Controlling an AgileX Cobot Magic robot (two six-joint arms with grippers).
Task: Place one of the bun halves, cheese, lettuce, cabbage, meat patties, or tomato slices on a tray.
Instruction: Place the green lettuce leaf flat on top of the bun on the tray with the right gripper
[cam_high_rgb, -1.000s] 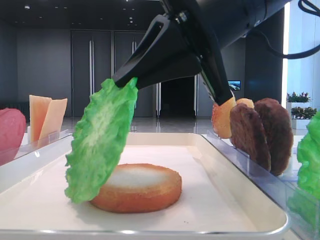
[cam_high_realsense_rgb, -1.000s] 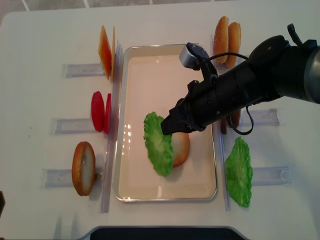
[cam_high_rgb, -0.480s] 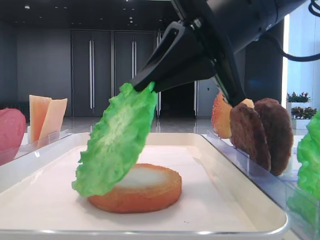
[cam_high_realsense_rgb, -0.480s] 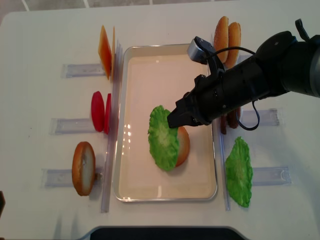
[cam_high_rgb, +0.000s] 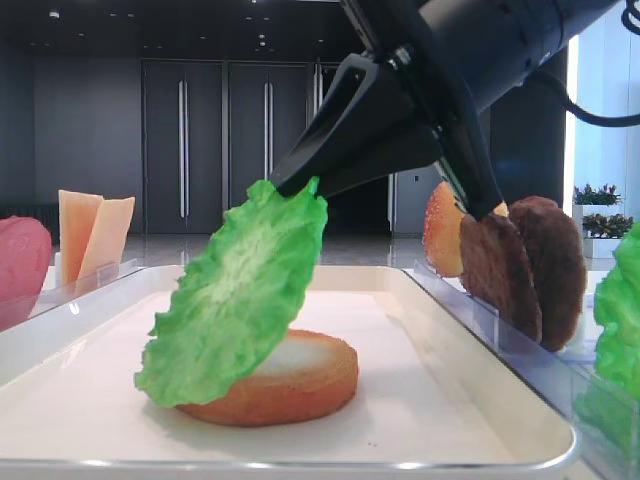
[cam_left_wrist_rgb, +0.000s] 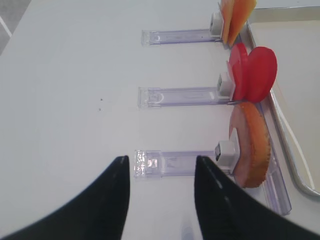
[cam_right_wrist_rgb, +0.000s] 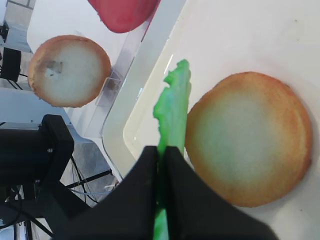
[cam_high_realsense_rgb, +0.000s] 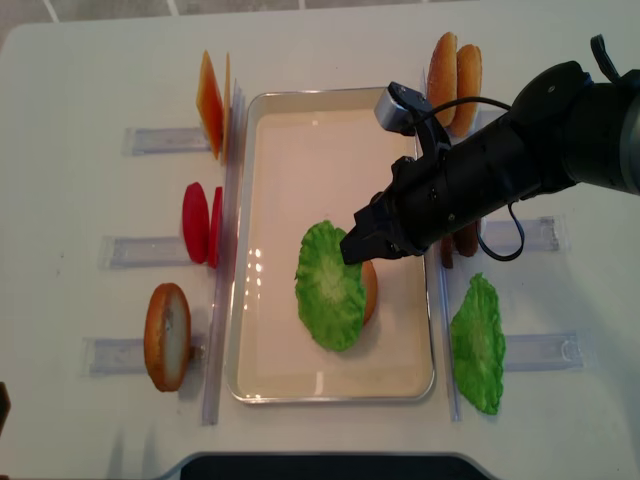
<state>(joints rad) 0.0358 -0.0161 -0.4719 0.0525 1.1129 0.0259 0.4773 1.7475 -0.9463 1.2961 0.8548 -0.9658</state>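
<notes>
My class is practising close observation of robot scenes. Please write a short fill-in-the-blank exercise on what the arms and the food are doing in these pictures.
1. The right gripper is shut on the edge of the ____ leaf.
2. That leaf hangs tilted over a bun half lying flat on the white ____.
3. The left gripper holds nothing; its jaws are ____.
4. The tomato slices stand in a clear holder to the ____ of the tray in the top view.

Missing words: lettuce; tray; open; left

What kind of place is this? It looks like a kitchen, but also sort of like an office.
Probably a robot demo or test space in a lobby-like hall, not a kitchen: tall dark doors behind, toy-like burger parts standing in clear holders around a white tray.
</notes>
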